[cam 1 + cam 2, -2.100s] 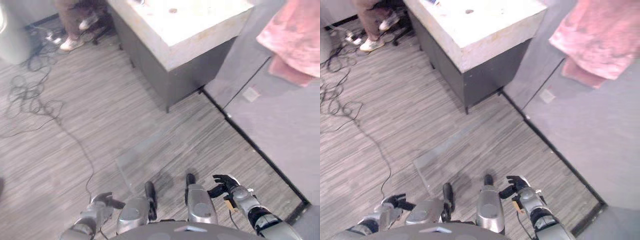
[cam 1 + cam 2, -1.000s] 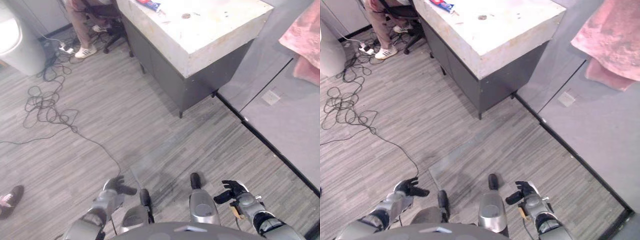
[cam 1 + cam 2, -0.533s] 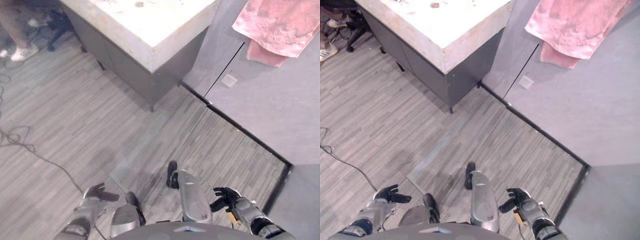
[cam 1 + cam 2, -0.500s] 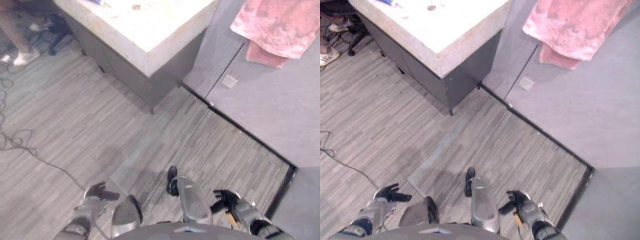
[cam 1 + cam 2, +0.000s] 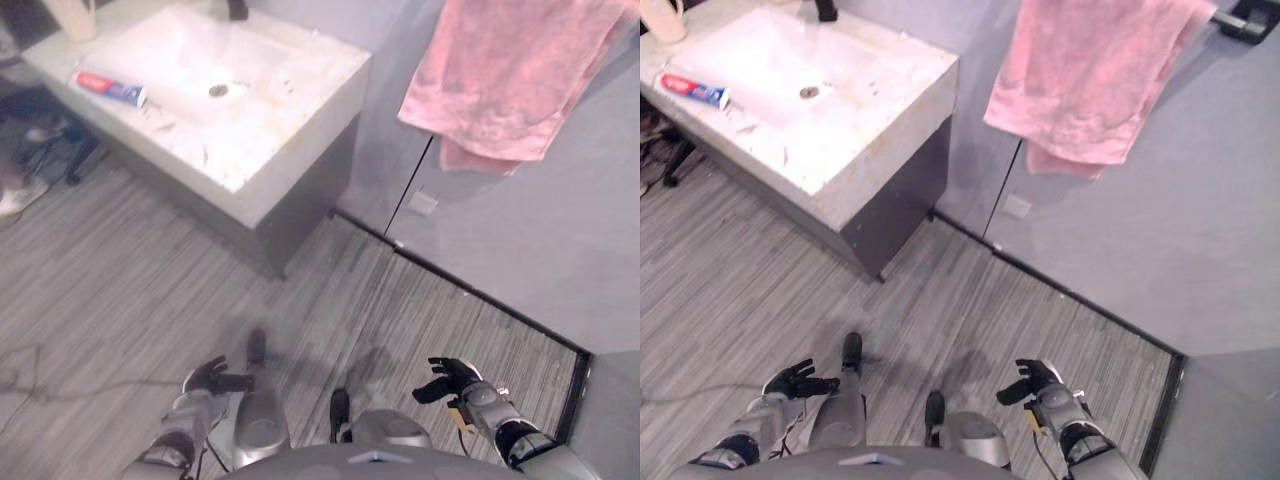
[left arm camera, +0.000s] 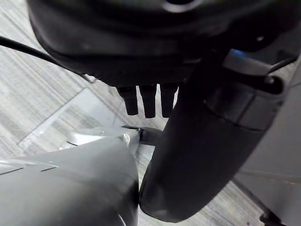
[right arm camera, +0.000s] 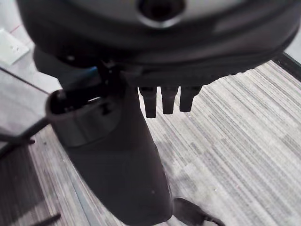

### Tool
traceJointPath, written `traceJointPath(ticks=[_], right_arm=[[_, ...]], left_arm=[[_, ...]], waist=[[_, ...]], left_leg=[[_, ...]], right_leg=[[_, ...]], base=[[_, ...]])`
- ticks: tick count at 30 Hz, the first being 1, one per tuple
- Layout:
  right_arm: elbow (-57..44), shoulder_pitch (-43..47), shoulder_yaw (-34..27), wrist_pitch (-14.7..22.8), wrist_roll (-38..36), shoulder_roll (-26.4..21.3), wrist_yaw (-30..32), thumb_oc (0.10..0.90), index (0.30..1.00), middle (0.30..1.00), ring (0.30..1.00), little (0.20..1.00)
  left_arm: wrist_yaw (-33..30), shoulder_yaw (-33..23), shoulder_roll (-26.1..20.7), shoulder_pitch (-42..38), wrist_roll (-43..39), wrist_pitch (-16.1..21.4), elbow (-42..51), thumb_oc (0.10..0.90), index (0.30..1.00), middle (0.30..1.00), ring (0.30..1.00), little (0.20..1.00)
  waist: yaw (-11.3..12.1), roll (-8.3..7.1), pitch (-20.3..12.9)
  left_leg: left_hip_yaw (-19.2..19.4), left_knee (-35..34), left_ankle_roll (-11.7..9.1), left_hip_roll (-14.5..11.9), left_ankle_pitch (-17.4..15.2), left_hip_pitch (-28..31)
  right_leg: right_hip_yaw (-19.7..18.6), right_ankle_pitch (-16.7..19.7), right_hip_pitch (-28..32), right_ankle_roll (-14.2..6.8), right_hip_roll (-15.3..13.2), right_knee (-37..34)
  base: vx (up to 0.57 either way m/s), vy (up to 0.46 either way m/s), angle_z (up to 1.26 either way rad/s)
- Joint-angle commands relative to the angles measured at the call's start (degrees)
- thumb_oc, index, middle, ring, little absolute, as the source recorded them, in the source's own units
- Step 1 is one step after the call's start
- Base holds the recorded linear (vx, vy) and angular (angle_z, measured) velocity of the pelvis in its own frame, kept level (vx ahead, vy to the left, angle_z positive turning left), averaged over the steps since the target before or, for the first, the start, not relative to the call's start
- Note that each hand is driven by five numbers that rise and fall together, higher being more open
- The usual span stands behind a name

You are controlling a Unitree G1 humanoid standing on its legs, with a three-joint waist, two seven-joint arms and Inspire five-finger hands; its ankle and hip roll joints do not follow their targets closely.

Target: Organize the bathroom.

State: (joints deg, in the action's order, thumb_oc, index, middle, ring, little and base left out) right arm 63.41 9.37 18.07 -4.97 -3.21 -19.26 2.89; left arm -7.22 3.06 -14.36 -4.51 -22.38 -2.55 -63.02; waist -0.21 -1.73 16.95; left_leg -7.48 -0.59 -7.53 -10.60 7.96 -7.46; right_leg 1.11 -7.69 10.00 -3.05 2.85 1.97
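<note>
From my station I see grey plank flooring (image 5: 970, 290) running up to a grey wall (image 5: 1160, 230). A vanity (image 5: 250, 150) stands against that wall, with a pale stone top and a dark cabinet below. A white basin (image 5: 180, 60) is sunk into the top (its drain sits near the middle). A pink towel (image 5: 1090, 75) hangs from a dark bar (image 5: 1245, 22) on the wall, beside the vanity's right end and clear of the floor. A toothpaste tube (image 5: 108, 88), red, white and blue, lies flat on the vanity top at the basin's left edge. A dark faucet (image 5: 826, 10) stands at the rear edge of the vanity top. The left hand (image 5: 797, 382) hangs low over the floor, fingers relaxed and empty. The right hand (image 5: 448, 377) hangs low on the opposite side, fingers likewise loose, grasping nothing.
</note>
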Motion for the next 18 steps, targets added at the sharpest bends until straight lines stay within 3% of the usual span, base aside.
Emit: traceJointPath(ticks=[1,3,4,7,8,9,11,13,14,15,16,17,18], right_arm=[[-4.5,-2.1,-2.5,-0.4,-1.9,-2.9,2.5,0.8,0.9,0.9,0.9,0.9],[-5.7,-3.1,-3.0,-0.9,-2.1,-2.8,3.2,0.8,0.9,0.9,0.9,0.9],[-6.6,-3.9,-3.7,-1.2,-1.9,-2.6,3.7,0.8,0.9,0.9,0.9,0.9],[-6.5,-4.2,-4.3,-0.8,-1.1,-2.7,3.4,0.8,0.9,0.9,0.9,0.9],[-6.5,-4.4,-4.6,-0.5,-0.7,-2.7,3.4,0.8,0.9,0.9,0.9,0.9],[-6.5,-4.8,-5.4,-0.2,-0.5,-2.8,3.8,0.8,0.9,0.9,0.9,0.9],[-6.1,-4.6,-5.7,0.0,-0.1,-2.6,3.8,0.8,0.9,0.9,0.9,0.9],[-5.1,-3.6,-5.5,1.0,2.0,-2.6,2.2,0.8,0.9,0.9,0.9,0.9],[-5.0,-2.9,-5.0,1.1,2.7,-2.5,1.4,0.8,0.9,0.9,0.9,0.9],[-5.3,-2.3,-4.2,1.0,3.2,-2.6,0.6,0.8,0.9,0.9,0.9,0.9],[-5.6,-2.2,-3.7,0.8,3.1,-2.6,0.4,0.8,0.9,0.9,0.9,0.9],[-6.6,-2.1,-2.9,0.5,2.5,-2.7,0.4,0.8,0.9,0.9,0.9,0.9],[-6.7,-2.0,-2.8,0.5,2.1,-2.8,0.6,0.8,0.9,0.9,0.9,0.9]], left_arm=[[-5.2,1.0,-3.0,2.5,3.1,-1.6,-1.0,0.8,0.9,0.9,0.9,0.9],[-6.8,0.9,-3.5,2.5,2.9,-1.9,-1.6,0.8,0.9,0.9,0.9,0.9],[-9.0,-0.1,-4.2,2.7,1.9,-2.5,-2.1,0.8,0.9,0.9,0.9,0.9],[-10.1,-1.5,-5.1,3.1,0.6,-2.6,-3.2,0.8,0.9,0.9,0.9,0.9],[-11.2,-2.5,-5.6,3.4,0.0,-2.5,-3.8,0.8,0.9,0.9,0.9,0.9],[-13.4,-5.0,-7.1,3.5,-2.6,-2.6,-5.1,0.8,0.9,0.9,0.9,0.9],[-14.4,-7.1,-8.0,3.5,-4.0,-2.5,-5.7,0.8,0.9,0.9,0.9,0.9],[-16.9,-10.3,-9.1,3.9,-5.9,-2.3,-5.7,0.8,0.9,0.9,0.9,0.9],[-18.3,-11.8,-9.4,4.6,-6.7,-1.4,-5.4,0.8,0.9,0.9,0.9,0.9],[-20.1,-13.0,-9.2,5.4,-7.9,-0.6,-4.7,0.8,0.9,0.9,0.9,0.9],[-20.9,-13.8,-9.0,5.9,-8.1,0.2,-4.4,0.8,0.9,0.9,0.9,0.9],[-22.4,-15.0,-8.8,6.9,-8.1,1.6,-3.6,0.8,0.9,0.9,0.9,0.9],[-22.8,-14.9,-8.8,6.8,-8.6,2.0,-3.4,0.8,0.9,0.9,0.9,0.9]], waist=[[-0.5,2.22,0.3],[-0.8,2.24,-0.3],[-0.9,2.14,-0.8],[-0.9,2.18,-1.3],[-0.8,2.16,-1.5],[-0.5,1.99,-2.1],[0.2,1.69,-2.4],[1.9,1.26,-2.5],[3.0,1.13,-2.5],[3.9,1.36,-2.6],[4.3,1.7,-2.8],[4.0,2.09,-3.3],[3.7,2.0,-3.5]], left_leg=[[5.9,11.7,3.4,1.8,-7.3,0.1],[6.4,13.4,4.2,3.6,-8.9,0.1],[6.3,14.5,5.3,5.6,-10.6,0.8],[6.7,14.4,6.0,6.7,-11.4,1.9],[7.3,14.0,6.4,7.1,-11.8,2.7],[8.6,12.9,7.1,8.4,-12.6,4.1],[10.5,11.9,7.3,8.9,-12.8,5.1],[16.4,10.7,7.5,8.7,-13.7,7.1],[20.2,10.1,7.8,8.5,-14.2,8.2],[23.3,9.5,8.1,8.2,-14.7,9.6],[23.8,9.2,7.9,8.0,-15.9,10.7],[23.9,9.1,8.4,8.4,-16.4,11.1],[23.8,9.1,8.7,8.7,-15.3,10.2]], right_leg=[[0.4,2.0,-10.0,-1.8,-11.2,9.9],[-0.1,2.5,-9.9,-2.6,-12.7,10.1],[-1.2,3.4,-10.3,-4.0,-14.3,10.5],[-1.8,4.9,-10.6,-5.1,-15.7,10.4],[-1.9,6.1,-10.8,-5.6,-16.6,10.1],[-1.6,10.4,-11.6,-6.2,-19.0,9.4],[0.9,13.5,-12.1,-6.6,-21.0,8.7],[9.2,16.2,-13.2,-7.3,-23.7,9.4],[15.2,16.0,-13.6,-7.5,-24.3,10.7],[20.4,13.9,-13.5,-7.2,-23.4,12.7],[21.6,11.7,-13.2,-7.6,-22.3,13.8],[21.2,7.2,-14.0,-6.2,-18.2,16.1],[20.4,6.9,-14.5,-4.9,-16.7,15.5]], base=[[0.16,0.323,-1.28],[0.16,0.389,-0.67],[0.14,0.345,-0.24],[0.09,0.224,-0.28],[0.1,0.345,-0.72],[0.07,0.325,-0.74],[0.01,0.191,-0.62],[-0.06,0.152,-0.61],[-0.08,0.181,-0.73],[-0.01,0.158,-1.22],[-0.02,0.146,-2.26],[-0.07,0.079,-1.94],[-0.13,0.044,-1.15]])
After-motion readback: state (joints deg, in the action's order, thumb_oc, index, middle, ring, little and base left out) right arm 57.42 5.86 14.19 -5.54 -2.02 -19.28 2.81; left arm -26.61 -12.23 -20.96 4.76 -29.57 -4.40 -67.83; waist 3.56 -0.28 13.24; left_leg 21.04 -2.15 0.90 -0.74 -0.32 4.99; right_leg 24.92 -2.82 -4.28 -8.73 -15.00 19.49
